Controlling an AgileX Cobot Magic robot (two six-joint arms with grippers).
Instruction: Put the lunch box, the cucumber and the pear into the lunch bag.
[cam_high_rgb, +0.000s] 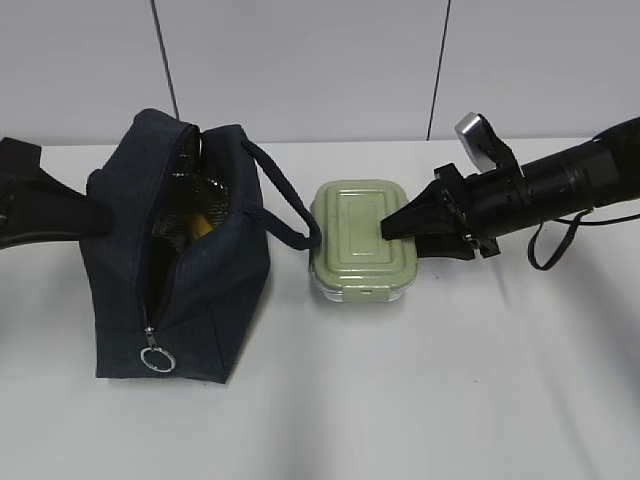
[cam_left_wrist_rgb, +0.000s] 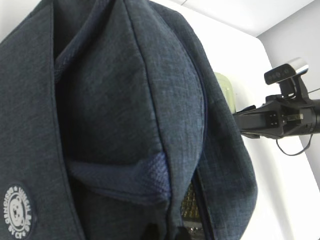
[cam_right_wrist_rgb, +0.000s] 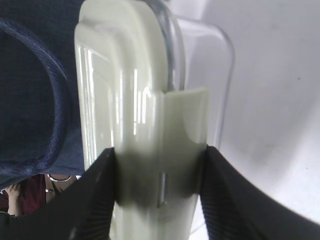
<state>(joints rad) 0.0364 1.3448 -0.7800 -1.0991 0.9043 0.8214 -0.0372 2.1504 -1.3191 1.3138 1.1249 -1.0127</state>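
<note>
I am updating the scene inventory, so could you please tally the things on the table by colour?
Dark navy: 1, the boxy fabric lunch bag
Sage green: 1, the clear glass lunch box with its clip lid
Yellow: 1, something partly visible inside the bag
Total: 3

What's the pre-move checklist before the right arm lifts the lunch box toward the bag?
1. Right hand on the lunch box: ok, fingers sit on both sides of the lid clip end.
2. Lid seated on the glass: ok, as far as the right wrist view shows.
3. Lunch bag unzipped: ok, the slit gapes and something yellow shows inside.
4. Opening wide enough for the box: cannot tell, it looks narrow.
5. Loop handle clear of the box: not ok, it reaches the lid's left edge.
6. Left hand steadying the bag: cannot tell, it is shut at the bag's left side, but its hold on the fabric is unclear.
</note>
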